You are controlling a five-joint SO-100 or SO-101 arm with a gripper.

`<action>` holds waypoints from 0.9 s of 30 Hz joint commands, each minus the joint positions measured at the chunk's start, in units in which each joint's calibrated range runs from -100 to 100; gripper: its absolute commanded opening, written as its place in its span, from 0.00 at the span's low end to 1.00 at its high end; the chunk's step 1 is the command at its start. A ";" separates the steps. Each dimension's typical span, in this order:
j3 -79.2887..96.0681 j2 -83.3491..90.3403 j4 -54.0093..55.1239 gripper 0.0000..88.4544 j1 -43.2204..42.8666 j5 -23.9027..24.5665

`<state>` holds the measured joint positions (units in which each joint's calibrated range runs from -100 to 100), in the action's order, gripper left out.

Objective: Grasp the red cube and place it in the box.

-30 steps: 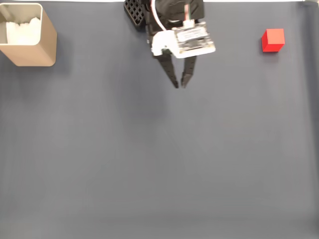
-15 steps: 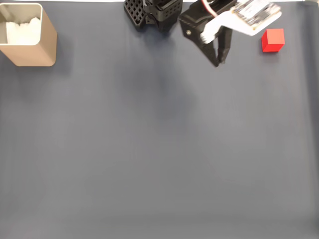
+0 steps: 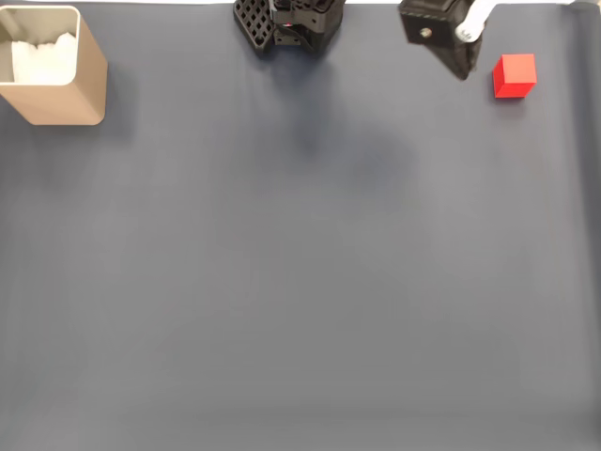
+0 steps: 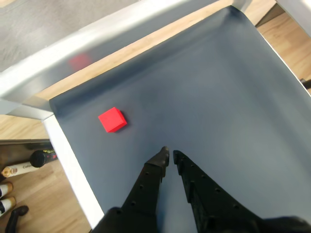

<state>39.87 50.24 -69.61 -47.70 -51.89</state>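
Reaching for the red cube [image 4: 112, 120] — it sits free on the mat, far from the box [image 3: 54, 94]. Gripper [image 4: 170, 157] is near the cube with fingertips almost pressed together, so I'd spread them wide before dropping squarely over it.

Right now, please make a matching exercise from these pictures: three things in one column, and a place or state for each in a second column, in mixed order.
Things:
1. red cube
2. box
3. gripper

Places or states:
A. top left corner of the mat in the fixed view, with white material inside
B. fingers nearly together, holding nothing
C. alone on the mat near the right edge in the fixed view

Pairs: 1-C, 2-A, 3-B
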 commanded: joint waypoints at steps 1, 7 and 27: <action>-3.01 -0.59 -0.06 0.00 -2.94 -0.73; -3.01 -1.28 -0.06 0.00 -6.63 -2.10; 3.65 0.45 7.40 0.16 -16.15 -4.25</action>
<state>43.94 49.11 -64.84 -63.20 -55.07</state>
